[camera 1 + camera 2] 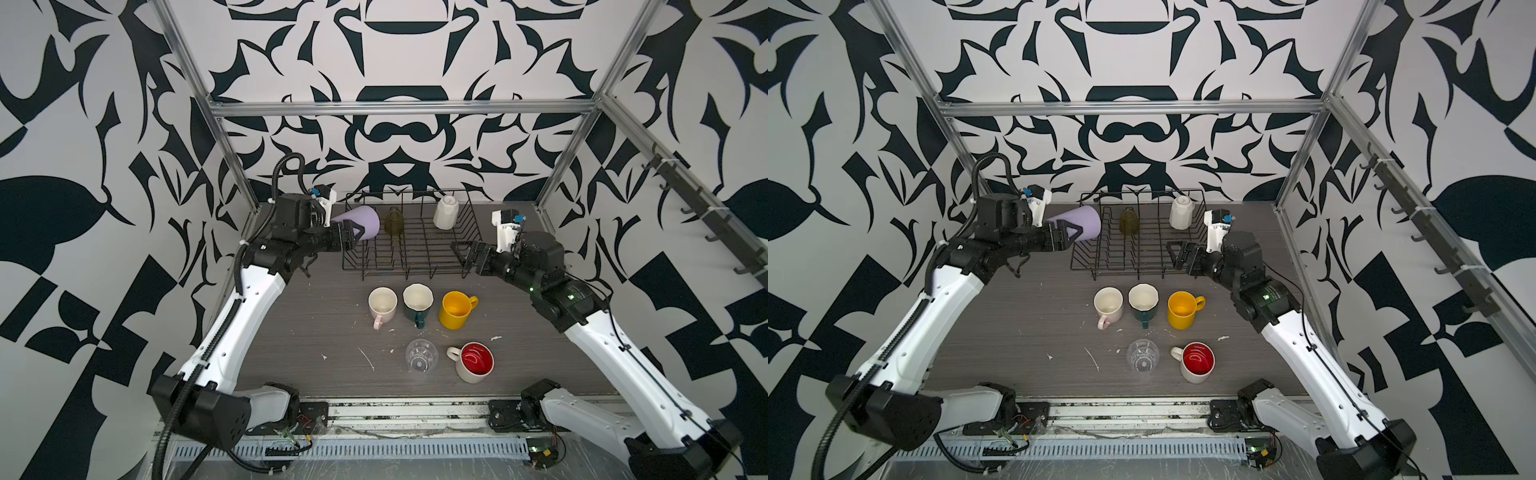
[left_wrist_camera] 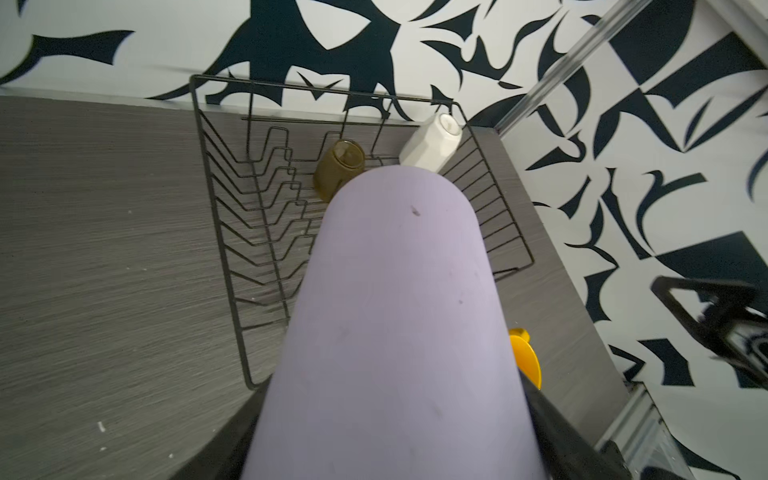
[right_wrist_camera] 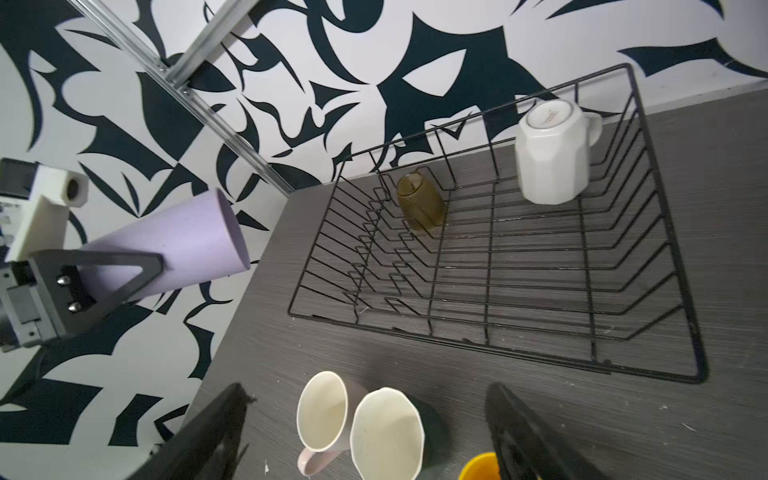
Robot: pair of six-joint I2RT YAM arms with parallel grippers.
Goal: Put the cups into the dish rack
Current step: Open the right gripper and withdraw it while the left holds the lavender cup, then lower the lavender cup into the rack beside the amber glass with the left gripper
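Observation:
My left gripper (image 1: 353, 236) is shut on the lilac tumbler (image 1: 362, 222), held on its side above the left end of the black wire dish rack (image 1: 415, 270). The tumbler (image 2: 395, 311) fills the lower middle of the left wrist view. Inside the rack an olive glass (image 1: 395, 222) and a white faceted mug (image 1: 445, 212) stand upside down. My right gripper (image 1: 461, 253) is open and empty at the rack's front right corner. On the table in front stand a pale pink mug (image 1: 382, 305), a dark green mug (image 1: 417, 301), a yellow mug (image 1: 455, 309), a clear glass (image 1: 421, 355) and a cream red-lined mug (image 1: 476, 361).
Aluminium frame posts (image 1: 232, 166) stand at the table's back corners, against patterned walls. White flecks dot the grey tabletop (image 1: 324, 324). A slotted cable duct (image 1: 353, 449) runs along the front edge between the arm bases.

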